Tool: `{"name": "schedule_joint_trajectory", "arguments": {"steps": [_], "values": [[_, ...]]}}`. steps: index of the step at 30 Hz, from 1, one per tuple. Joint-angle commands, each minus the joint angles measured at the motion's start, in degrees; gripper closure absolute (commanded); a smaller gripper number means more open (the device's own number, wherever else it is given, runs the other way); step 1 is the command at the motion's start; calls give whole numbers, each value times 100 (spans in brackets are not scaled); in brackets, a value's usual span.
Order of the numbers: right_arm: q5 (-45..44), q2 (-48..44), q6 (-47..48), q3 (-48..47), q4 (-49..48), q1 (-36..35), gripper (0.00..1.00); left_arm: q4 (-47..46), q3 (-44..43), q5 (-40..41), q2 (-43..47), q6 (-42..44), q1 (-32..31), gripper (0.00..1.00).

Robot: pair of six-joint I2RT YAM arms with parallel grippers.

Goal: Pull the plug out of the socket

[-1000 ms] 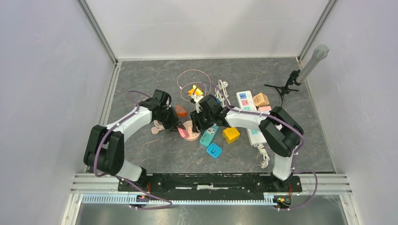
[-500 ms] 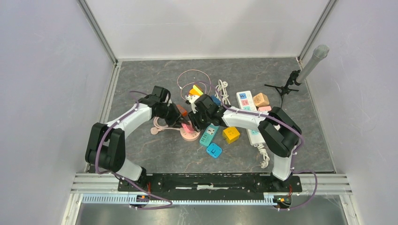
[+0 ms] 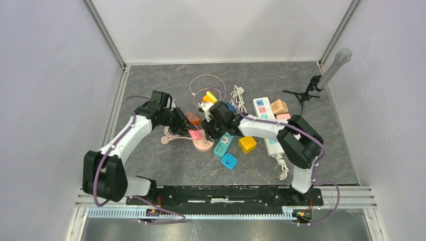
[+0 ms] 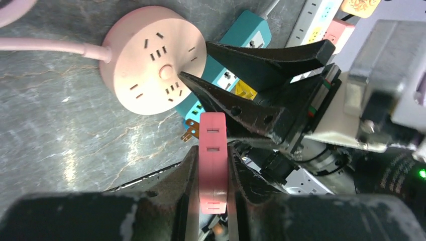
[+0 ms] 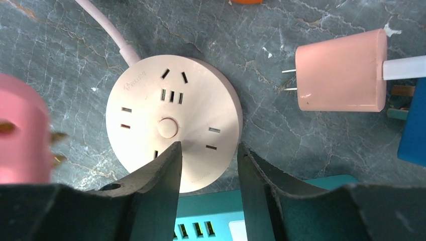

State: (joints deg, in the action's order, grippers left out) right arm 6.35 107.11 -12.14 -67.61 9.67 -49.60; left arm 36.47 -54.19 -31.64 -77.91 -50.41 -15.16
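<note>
The left claw [image 4: 213, 150] is clamped on the pink plug [image 4: 213, 131], its two fingers pressing the plug's flat sides, and it holds the plug in the air with the brass prongs [image 4: 189, 134] bare and out of any slot. The plug hangs just beside the round pink socket [image 5: 173, 116], clear of its face and near its edge, which the right wrist view also shows at its left margin. The socket lies flat on the grey marbled worktop [image 3: 171, 165], slots upward, with its pink cord [image 4: 50, 45] running off to one side. The right claw [image 5: 208, 148] stands over the near rim of the socket with its jaws apart and nothing between them; whether the fingertips [image 5: 168, 160] press on the socket's face or only hover above it cannot be told. A teal power strip [image 4: 251, 36] lies right against the socket on the right claw's side, and a peach adapter [image 5: 341, 70] with two thin pins lies on the worktop a little apart from the socket. In the overhead view both arms meet over this cluster, with a yellow cube socket [image 3: 247, 144] near it.
</note>
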Motion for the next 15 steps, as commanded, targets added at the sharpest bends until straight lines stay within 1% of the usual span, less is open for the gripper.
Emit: {"name": "schedule_joint_trajectory", "arguments": {"steps": [1, 6, 10, 13, 15], "values": [[175, -347, -91, 57, -80, 85, 50, 382, 85, 458, 542, 530, 109, 98], [85, -856, -159, -63, -357, 250, 46, 729, 76, 1092, 818, 849, 127, 98], [-106, -1470, -263, 139, -750, 403, 41, 931, 39, 1687, 908, 1034, 145, 98], [-530, -1971, -315, 375, -834, 507, 39, 1015, -34, 2138, 873, 1209, 145, 98], [-969, -2271, -339, 531, -782, 553, 38, 1048, -15, 2326, 828, 1262, 145, 98]]}}
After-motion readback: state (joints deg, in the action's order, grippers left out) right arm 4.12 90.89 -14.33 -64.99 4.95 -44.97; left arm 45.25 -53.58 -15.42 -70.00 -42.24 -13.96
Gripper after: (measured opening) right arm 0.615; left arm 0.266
